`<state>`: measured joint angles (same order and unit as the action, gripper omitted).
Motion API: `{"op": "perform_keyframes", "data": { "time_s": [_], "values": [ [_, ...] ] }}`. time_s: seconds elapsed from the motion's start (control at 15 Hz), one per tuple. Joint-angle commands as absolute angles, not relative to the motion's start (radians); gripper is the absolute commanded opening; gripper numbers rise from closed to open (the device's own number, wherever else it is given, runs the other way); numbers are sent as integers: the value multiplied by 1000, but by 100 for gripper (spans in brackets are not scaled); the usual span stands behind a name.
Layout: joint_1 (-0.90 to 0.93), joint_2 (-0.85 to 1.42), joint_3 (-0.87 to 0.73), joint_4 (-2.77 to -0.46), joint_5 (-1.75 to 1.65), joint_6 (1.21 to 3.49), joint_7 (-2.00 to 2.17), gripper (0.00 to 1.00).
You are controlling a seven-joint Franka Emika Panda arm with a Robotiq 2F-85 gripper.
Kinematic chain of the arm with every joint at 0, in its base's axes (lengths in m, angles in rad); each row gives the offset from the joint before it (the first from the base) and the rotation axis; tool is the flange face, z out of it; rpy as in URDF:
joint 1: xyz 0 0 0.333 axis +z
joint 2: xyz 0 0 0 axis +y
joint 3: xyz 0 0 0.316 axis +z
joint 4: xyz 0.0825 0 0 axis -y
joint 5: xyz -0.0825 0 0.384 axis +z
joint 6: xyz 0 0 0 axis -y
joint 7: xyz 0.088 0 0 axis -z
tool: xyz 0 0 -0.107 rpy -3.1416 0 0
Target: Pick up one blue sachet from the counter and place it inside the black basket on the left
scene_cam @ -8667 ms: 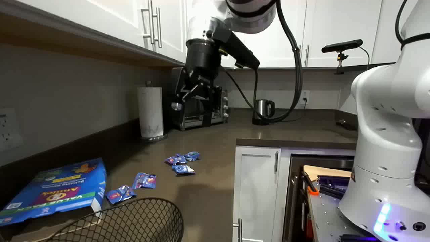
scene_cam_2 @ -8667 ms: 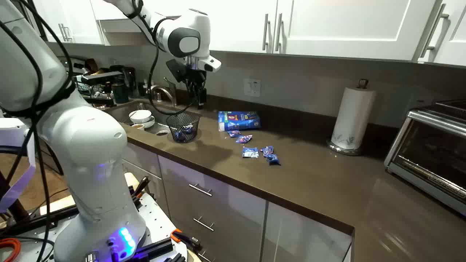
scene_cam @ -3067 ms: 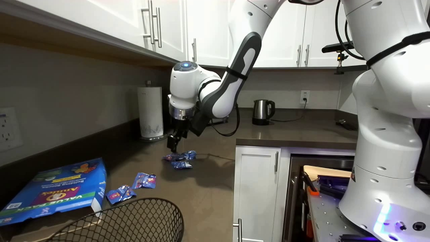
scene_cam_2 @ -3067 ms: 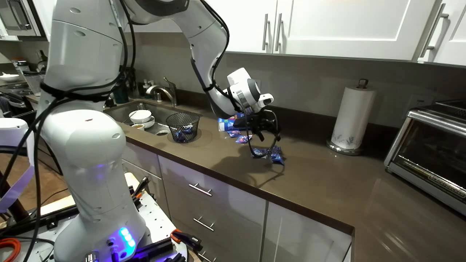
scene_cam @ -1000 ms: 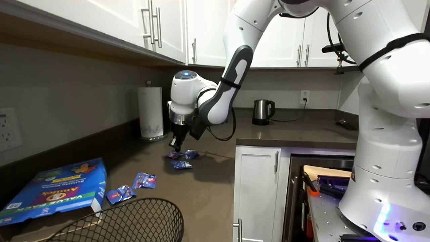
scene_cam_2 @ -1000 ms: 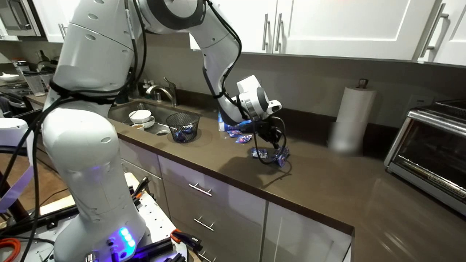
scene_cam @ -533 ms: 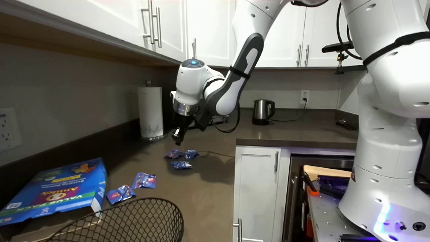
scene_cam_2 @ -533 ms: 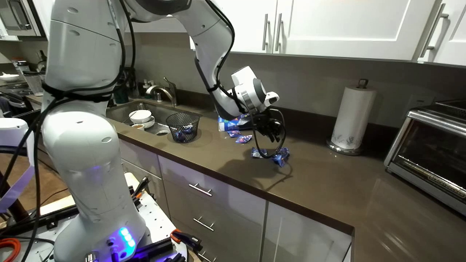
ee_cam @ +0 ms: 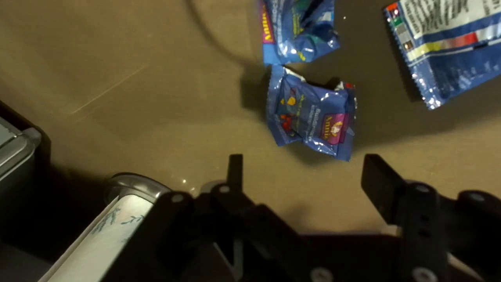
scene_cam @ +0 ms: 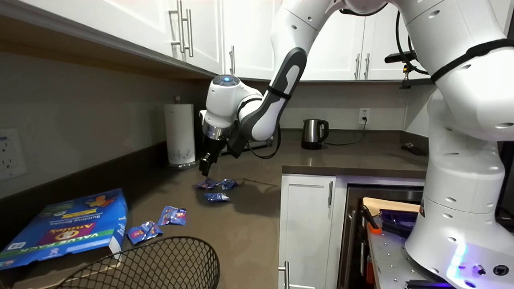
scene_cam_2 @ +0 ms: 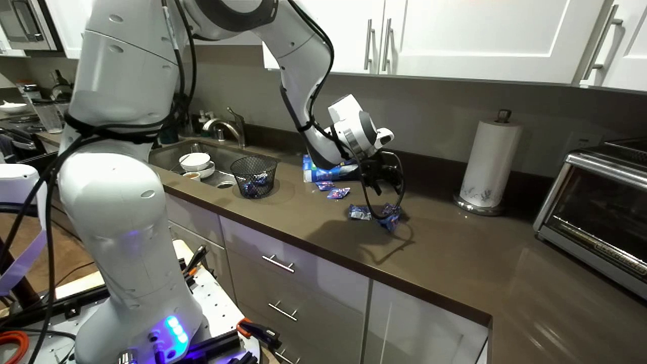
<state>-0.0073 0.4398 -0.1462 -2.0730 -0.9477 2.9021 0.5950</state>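
Three blue sachets lie on the dark counter (scene_cam: 245, 245) below my gripper. In the wrist view the middle sachet (ee_cam: 312, 113) lies just ahead of the fingertips, a second sachet (ee_cam: 297, 31) touches its edge, and a third sachet (ee_cam: 458, 47) lies apart at right. Two more sachets (scene_cam: 172, 215) (scene_cam: 144, 231) lie nearer the basket. My gripper (ee_cam: 301, 166) is open and empty; it hangs a little above the cluster in both exterior views (scene_cam: 205, 170) (scene_cam_2: 385, 191). The black basket (scene_cam_2: 252, 158) stands beside the sink with blue sachets inside; its mesh (scene_cam: 160, 265) fills an exterior view's lower edge.
A large flat blue box (scene_cam: 76, 224) lies against the wall near the basket. A paper towel roll (scene_cam_2: 489, 164) and a toaster oven (scene_cam_2: 601, 207) stand beyond the sachets. A sink (scene_cam_2: 222, 151) with bowls lies past the basket. Cabinets (scene_cam: 120, 24) overhang the counter.
My gripper came from above the basket to the cluster, where sachets shifted slightly. It rose from close to the sachets, then moved a little toward the wall and slightly down.
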Motion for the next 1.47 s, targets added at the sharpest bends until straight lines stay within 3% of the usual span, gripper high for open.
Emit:
{"op": "perform_keyframes", "data": {
  "time_s": [0.0,0.4,0.47,0.6,1.13,1.27,1.33,1.4],
  "values": [
    [-29,512,-125,-2014,-906,2894,561,100],
    [-63,593,-94,-1968,-852,2898,524,100],
    [-71,603,-89,-1960,-847,2897,515,75],
    [-94,612,-68,-1953,-829,2891,485,67],
    [-155,581,-7,-1978,-817,2871,454,13],
    [-164,562,5,-1997,-819,2862,463,3],
    [-161,549,3,-2009,-826,2857,478,7],
    [-159,534,2,-2023,-832,2851,486,4]
  ]
}}
